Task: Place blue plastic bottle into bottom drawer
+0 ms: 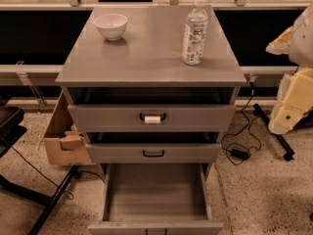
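Standing pulled out at the bottom centre of the frame, the bottom drawer (pixel 155 195) shows its flat grey floor. Speckled flooring (pixel 264 195) lies around it, with a black cable (pixel 237 148) at the right and a cardboard box (pixel 63 136) at the left against the cabinet. Above sit the middle drawer (pixel 153 153) and the top drawer (pixel 151 117). On the grey cabinet top (pixel 146 53) the blue plastic bottle (pixel 194 31) stands upright at upper right and a white bowl (pixel 111 26) at upper left. The gripper (pixel 293 97) hangs at the right edge, well apart from the bottle; it is open.
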